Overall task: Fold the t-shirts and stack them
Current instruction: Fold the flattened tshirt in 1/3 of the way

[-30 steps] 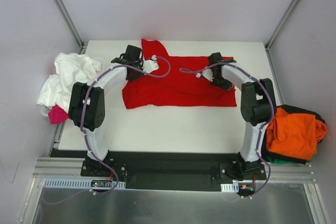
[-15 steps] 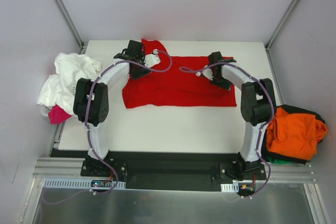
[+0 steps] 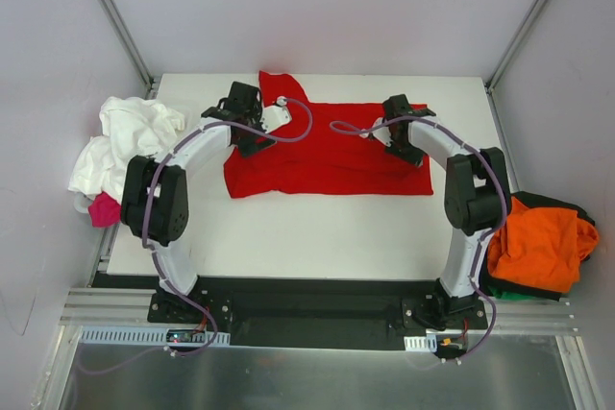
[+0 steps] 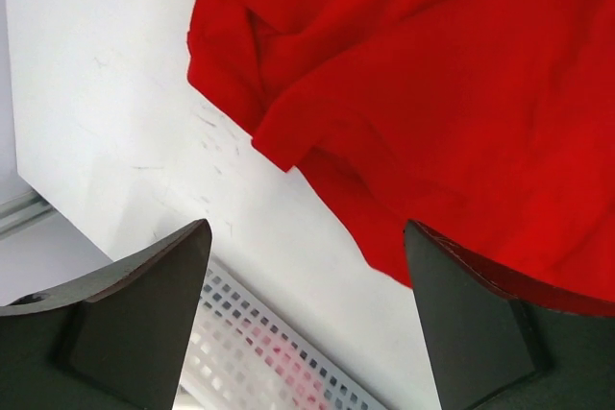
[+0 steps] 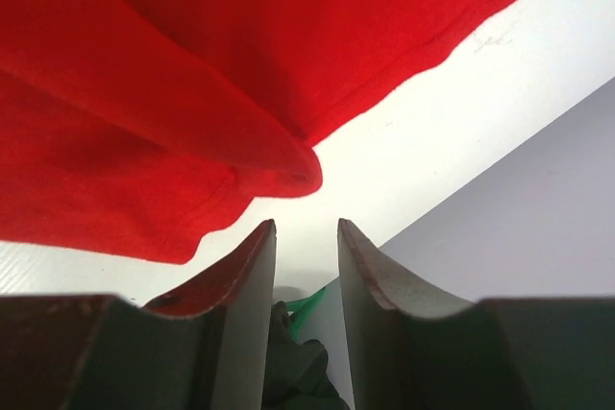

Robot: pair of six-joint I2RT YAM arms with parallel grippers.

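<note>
Bench (image 3: 317, 228), white and walled on three sides, is shown from above with both arms reaching over it. The red t-shirt (image 3: 327, 156) is laid on the far half of the bench as a wide band, its long axis running left to right. One red flap is turned toward the far edge at the band's left end. Which end carries the neck cannot be told.

A heap of white t-shirts (image 3: 120, 146) is piled at the left edge of the bench, well apart from the red one. An orange t-shirt (image 3: 538, 242) is heaped off the right edge, on top of a dark garment (image 3: 567, 208). A pink t-shirt (image 3: 104, 208) is tucked under the white heap.

The left fingers (image 4: 135, 314) are spread wide apart over the left end of the red band, and nothing is held between them. The right fingers (image 5: 240, 304) are parted by a narrow gap at the right end. A rolled fold of red cloth is seen just beyond their tips, outside the gap.
</note>
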